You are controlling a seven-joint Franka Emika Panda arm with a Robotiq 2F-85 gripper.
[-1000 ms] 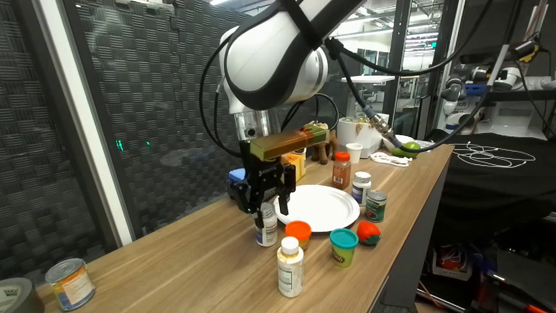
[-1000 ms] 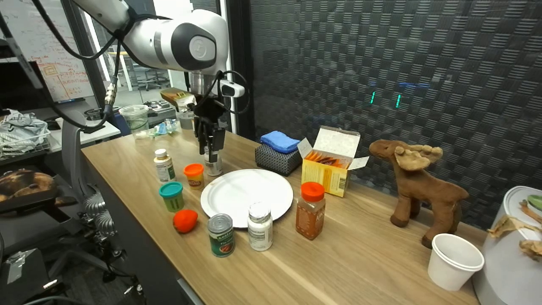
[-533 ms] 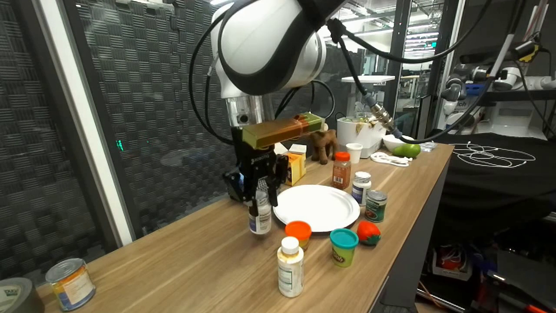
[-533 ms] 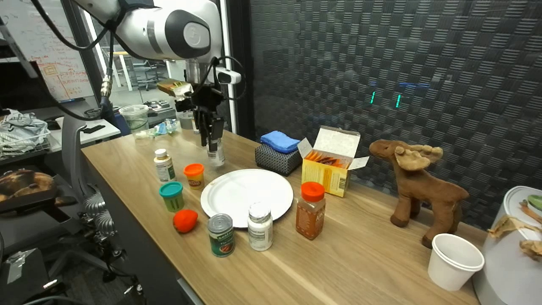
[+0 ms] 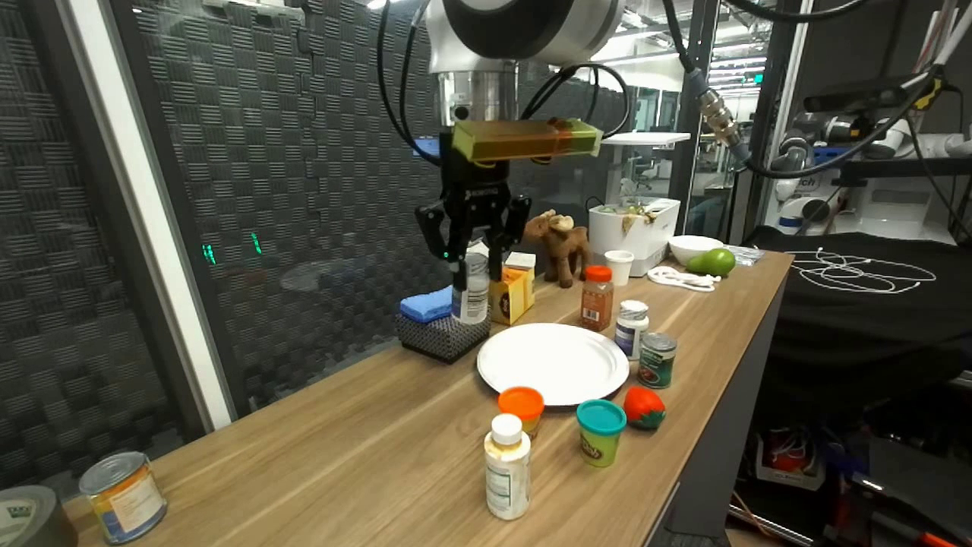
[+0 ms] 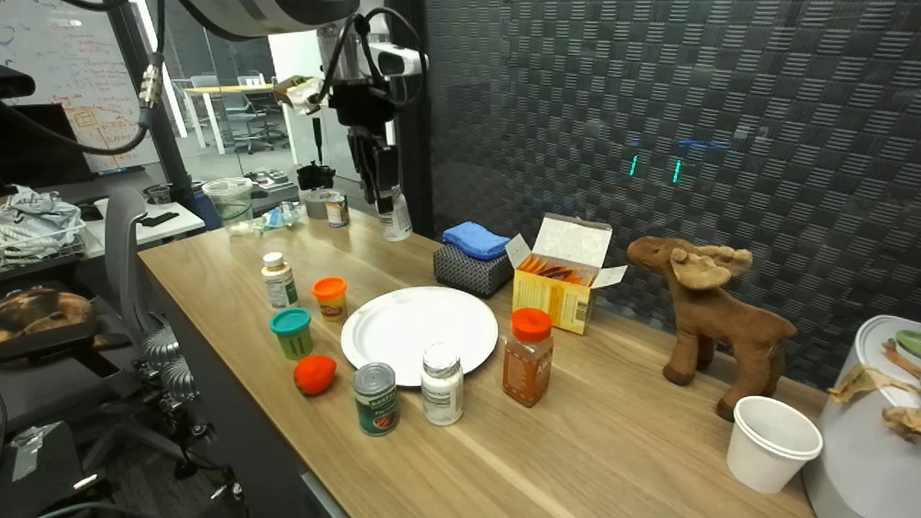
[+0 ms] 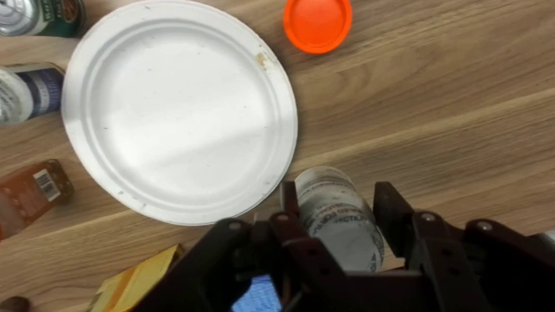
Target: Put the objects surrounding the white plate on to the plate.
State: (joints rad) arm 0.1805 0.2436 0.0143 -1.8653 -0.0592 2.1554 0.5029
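- Where the gripper (image 7: 336,190) points downward, we see it gripping a white pill bottle (image 5: 471,304), its fingers (image 7: 390,208) pressed to either side of it.
- We find that bottle lifted into the air over the table (image 5: 342,425), cap uppermost and nearly upright, with a slight lean.
- Above the gripper, the wrist (image 5: 477,99) stands close to vertical and carries an amber block (image 5: 524,140) on one side; the arm (image 5: 516,34) runs out through the top edge in both exterior views.
- Moving outward, we come to the white plate (image 5: 553,363), flat on the table; in the wrist view the held bottle shows beside its rim.
- Around the plate we count an orange-lidded tub (image 6: 331,298), a teal-lidded tub (image 6: 293,334), a red strawberry (image 6: 314,375), a dark green can (image 6: 375,403), a second white pill bottle (image 6: 442,388) and a red-capped bottle (image 6: 529,363); a white-capped bottle (image 6: 278,282) stands farther out, and all the containers are upright.
- Near the plate we also have a dark patterned box (image 6: 460,277) with a blue cloth (image 6: 476,241) on top, and a yellow carton (image 6: 554,302) with its flaps up.
- Well apart, we see a brown moose (image 6: 719,324), white cups (image 6: 770,446), an orange-labelled can (image 5: 125,497) and a roll of tape (image 5: 30,516).
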